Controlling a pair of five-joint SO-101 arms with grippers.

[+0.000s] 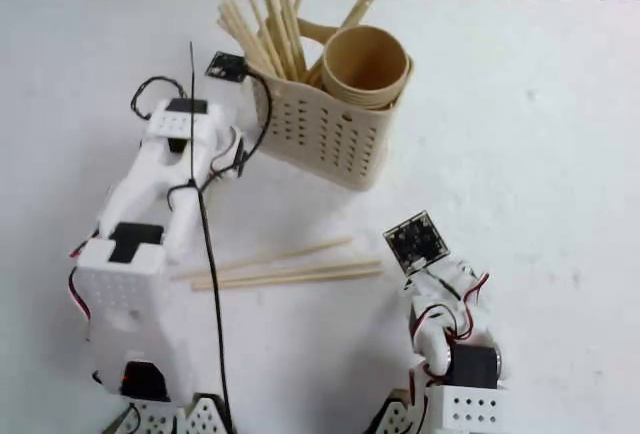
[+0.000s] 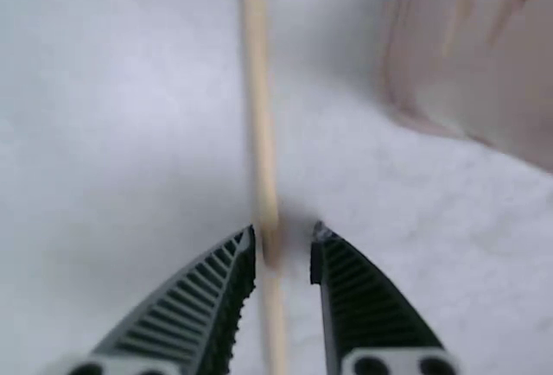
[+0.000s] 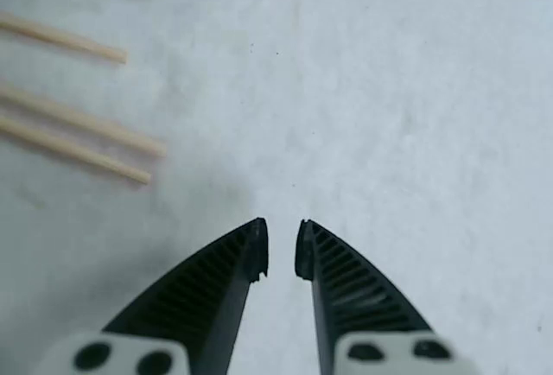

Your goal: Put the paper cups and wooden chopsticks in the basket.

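Black ribbed left tool [image 2: 282,230]: jaws partly open, wider than the single chopstick [image 2: 259,133] that runs between them. The stick sits close against one finger with a clear gap to the other, so it is not clamped.
Single chopstick: pale wood, stretching from between the jaws out over the white table [image 1: 540,154]. In the left wrist view the blurred wall of the basket [image 1: 325,134] is near its far part.
Right tool [image 3: 281,224]: jaws a narrow slit apart with nothing between them, pointing down at bare table.
Loose chopsticks [image 1: 290,272]: three lying flat on the table between the two arms. Two are nearly parallel and just beside each other, and the third is angled slightly away. Their ends lie near the right tool but do not touch it.
Basket: cream plastic with perforated walls, standing at the far middle of the table, just beside the outer end of the left arm [image 1: 165,184].
Paper cups [image 1: 365,66]: tan, nested in a stack, tilted inside the basket.
Standing chopsticks [image 1: 270,24]: a fanned bundle leaning in the basket beside the cups.
Right arm [image 1: 450,344]: folded low at the near edge, with a black camera board [image 1: 415,239] on top.
Cable [image 1: 205,244]: thin and black, running along the left arm.
Writing: pale marks on the camera board are too small to read.
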